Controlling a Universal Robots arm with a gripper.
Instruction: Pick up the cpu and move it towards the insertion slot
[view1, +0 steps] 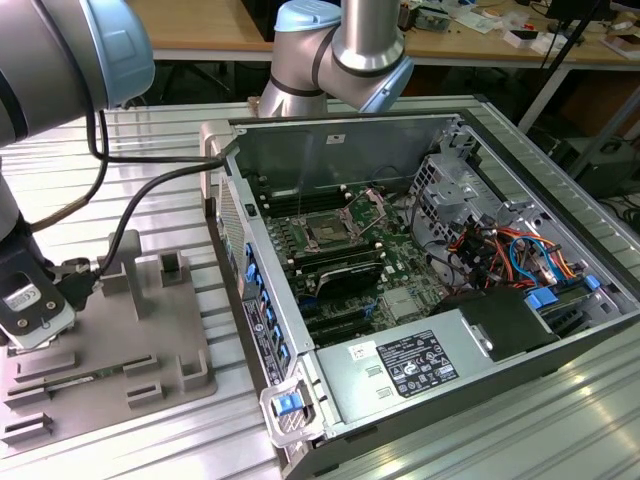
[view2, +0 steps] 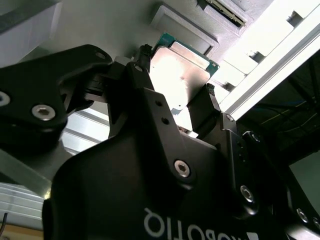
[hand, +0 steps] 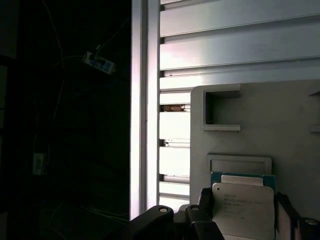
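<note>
At the grey tray on the desk, tool is clamped on cpu by two edges, with no lift evident yet; the carry to the insertion slot, well apart inside the computer case, is outstanding.

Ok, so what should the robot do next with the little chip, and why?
Probably lift it straight up a little. The fingers look closed on the edges of the cpu, low over the grey tray, and the insertion slot lies inside the computer case, behind its side wall toward the exterior view's right, so height seems needed first.
</note>
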